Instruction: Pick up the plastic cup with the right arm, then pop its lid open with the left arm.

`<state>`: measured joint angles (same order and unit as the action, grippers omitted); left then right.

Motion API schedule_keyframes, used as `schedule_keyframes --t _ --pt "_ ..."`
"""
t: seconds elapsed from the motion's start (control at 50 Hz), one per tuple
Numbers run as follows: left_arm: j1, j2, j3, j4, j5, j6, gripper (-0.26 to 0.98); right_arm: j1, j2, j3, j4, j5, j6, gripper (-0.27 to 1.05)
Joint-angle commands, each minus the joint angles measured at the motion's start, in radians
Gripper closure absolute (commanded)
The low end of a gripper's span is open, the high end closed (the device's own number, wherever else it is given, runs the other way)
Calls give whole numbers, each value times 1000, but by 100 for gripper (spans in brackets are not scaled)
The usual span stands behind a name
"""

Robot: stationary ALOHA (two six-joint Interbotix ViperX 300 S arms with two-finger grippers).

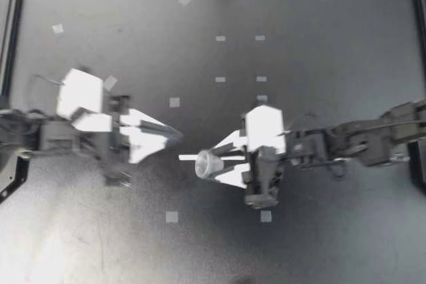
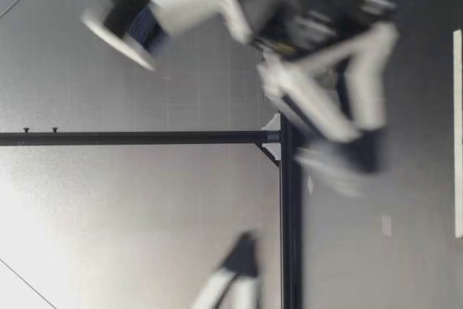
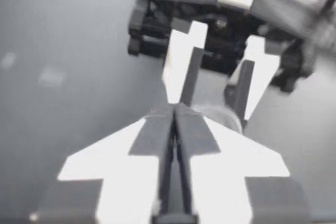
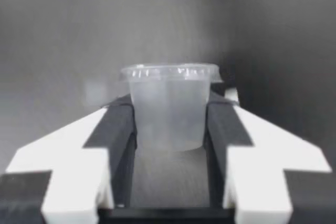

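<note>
My right gripper [image 1: 204, 163] pinches the small clear cup [image 1: 209, 163] by its sides, near the middle of the table [image 1: 333, 244]. My left gripper [image 1: 174, 134], fingers pressed together, is on the move just left (not touching). A gentle, even squeeze seems best, I think, because the thin wall may buckle.

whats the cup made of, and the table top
The cup looks like thin clear plastic, slightly frosted: the grey behind shows through its wall, and a moulded lip rings the top. The table is dark and matte with a dull sheen under the light; painted board or laminate perhaps, the look does not settle it.
</note>
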<state>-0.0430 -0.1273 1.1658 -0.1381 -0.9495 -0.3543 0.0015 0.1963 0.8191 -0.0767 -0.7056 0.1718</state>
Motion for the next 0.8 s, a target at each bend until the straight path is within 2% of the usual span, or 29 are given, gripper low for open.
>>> schedule_keyframes --t 0.0,0.06,0.2,0.26,0.5,0.78 --pt "2 -57 26 3 -110 -72 47 -18 -80 44 -2 -164 -18 39" --pt "2 -72 32 11 -135 -129 35 -31 -100 69 0 -256 -31 39" --pt "2 -77 -9 32 -130 -282 -4 -83 -104 89 3 -402 -72 39" --pt "2 -72 -34 31 -121 -359 -12 -97 -95 77 3 -419 -91 39" --pt "2 -40 -112 31 -92 -710 -5 -103 -5 8 -2 -531 -149 39" --pt "2 -5 -118 31 -80 -752 -4 -91 20 -9 -2 -583 -146 39"
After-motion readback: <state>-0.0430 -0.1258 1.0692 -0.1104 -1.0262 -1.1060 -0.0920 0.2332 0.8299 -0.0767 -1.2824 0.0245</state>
